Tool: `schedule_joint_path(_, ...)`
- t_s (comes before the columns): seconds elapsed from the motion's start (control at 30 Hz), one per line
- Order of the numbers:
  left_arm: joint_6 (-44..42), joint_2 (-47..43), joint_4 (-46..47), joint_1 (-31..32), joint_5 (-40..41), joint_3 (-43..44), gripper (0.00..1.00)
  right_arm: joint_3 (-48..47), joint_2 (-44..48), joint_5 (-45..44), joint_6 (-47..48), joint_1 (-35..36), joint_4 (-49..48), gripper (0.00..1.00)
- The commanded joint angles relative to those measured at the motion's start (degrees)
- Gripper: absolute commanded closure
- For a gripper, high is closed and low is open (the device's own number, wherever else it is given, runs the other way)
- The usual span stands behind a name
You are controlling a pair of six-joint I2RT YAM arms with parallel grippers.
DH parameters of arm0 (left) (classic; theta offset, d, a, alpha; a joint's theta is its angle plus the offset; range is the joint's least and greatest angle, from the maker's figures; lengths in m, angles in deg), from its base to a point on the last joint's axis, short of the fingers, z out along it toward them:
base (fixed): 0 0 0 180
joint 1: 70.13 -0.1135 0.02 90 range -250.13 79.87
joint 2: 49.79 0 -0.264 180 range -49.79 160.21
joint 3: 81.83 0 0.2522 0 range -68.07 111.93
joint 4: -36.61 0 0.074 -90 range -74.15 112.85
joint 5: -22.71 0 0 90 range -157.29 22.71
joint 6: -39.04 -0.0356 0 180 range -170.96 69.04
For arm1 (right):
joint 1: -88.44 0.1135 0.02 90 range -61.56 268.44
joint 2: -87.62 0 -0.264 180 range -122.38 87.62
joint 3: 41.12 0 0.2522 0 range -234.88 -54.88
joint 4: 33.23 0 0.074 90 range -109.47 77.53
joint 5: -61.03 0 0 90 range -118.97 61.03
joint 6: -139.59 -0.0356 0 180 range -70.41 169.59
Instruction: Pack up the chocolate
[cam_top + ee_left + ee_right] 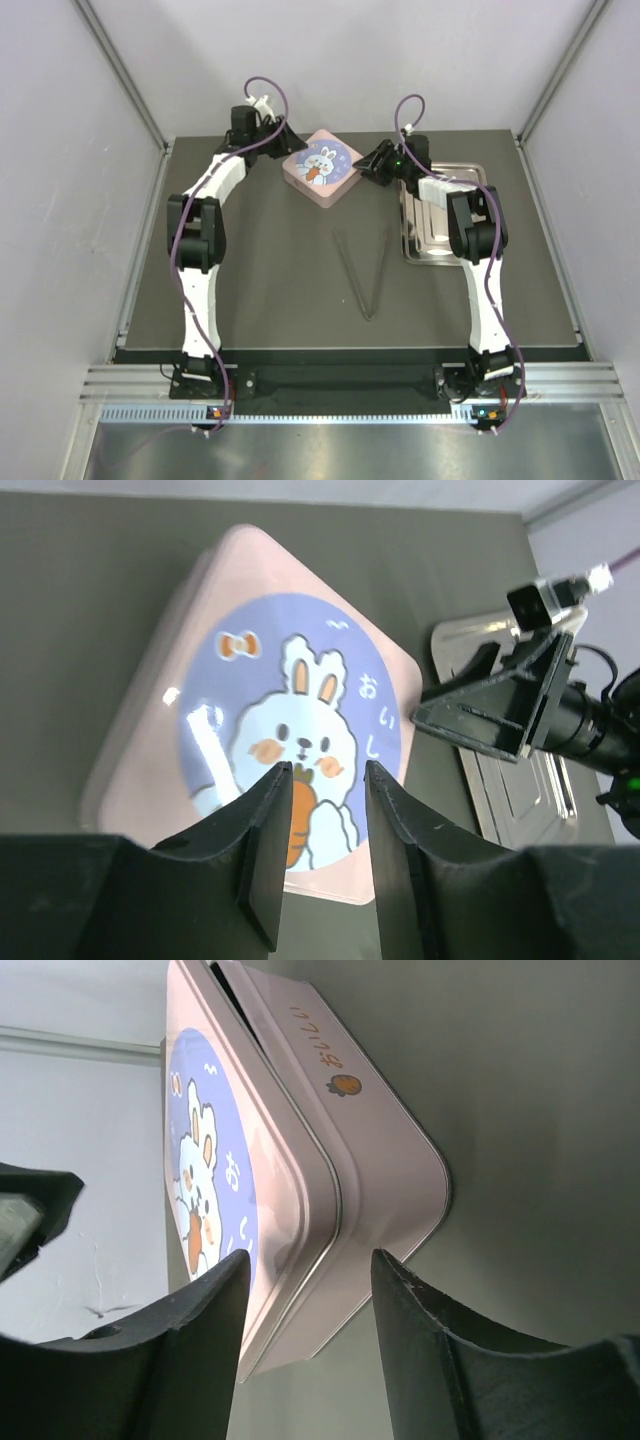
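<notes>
Left gripper (325,780) and right gripper (310,1260), both unclenched and empty, flank my pink box (320,168), probably to seat its lid (215,1160)

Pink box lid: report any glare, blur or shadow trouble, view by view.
Left wrist view: a white glare streak lies on the pink box, in its blue circle, left of the rabbit. Right wrist view: the box is sharp, the right gripper dark and soft-edged. Top view: even, soft light, no glare on the box.
</notes>
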Motion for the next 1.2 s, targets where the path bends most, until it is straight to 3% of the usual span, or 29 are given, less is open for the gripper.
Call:
schedule_joint_path(0.0, 0.36, 1.90, 3.19, 2.18, -2.74, -0.63, 0.60, -1.68, 1.52, 0.13, 0.04, -0.05, -4.19, 0.48)
schedule_joint_path(0.27, 0.62, 7.53, 3.19, 2.45, 0.43, 0.60, 0.59, -0.46, 3.36, -0.05, 1.62, -0.31, -3.84, 0.45)
schedule_joint_path(0.53, 1.50, 10.96, 3.10, 2.45, 0.34, 2.45, 0.58, 3.41, 10.12, -5.66, 7.15, -0.31, -0.07, 0.52)
schedule_joint_path(0.63, 1.24, 10.96, 2.93, 2.45, 0.25, 2.36, 0.58, 4.21, 12.50, -7.95, 8.91, -0.23, 1.34, 0.57)
schedule_joint_path(0.77, 1.06, 10.87, 2.84, 2.45, -0.10, 2.10, 0.57, 1.84, 12.16, -5.24, 9.44, -0.14, -0.15, 0.79)
schedule_joint_path(0.8, 1.06, 10.70, 2.84, 2.45, -0.01, 2.01, 0.57, -0.52, 11.46, -4.28, 9.27, 0.04, -0.76, 0.92)
schedule_joint_path(0.87, 1.23, 10.61, 2.93, 2.45, -0.19, 1.92, 0.57, -3.60, 8.91, -2.51, 9.18, 0.91, -0.86, 1.00)
schedule_joint_path(1.0, 1.76, 10.61, 3.28, 2.53, -0.27, 1.92, 0.57, -13.87, 2.06, 0.82, 5.94, 2.15, -2.08, 1.00)
schedule_joint_path(1.17, 2.47, 10.96, 3.63, 2.88, -0.45, 1.66, 0.57, -19.43, -8.66, 1.62, -1.45, 3.11, -4.10, 1.00)
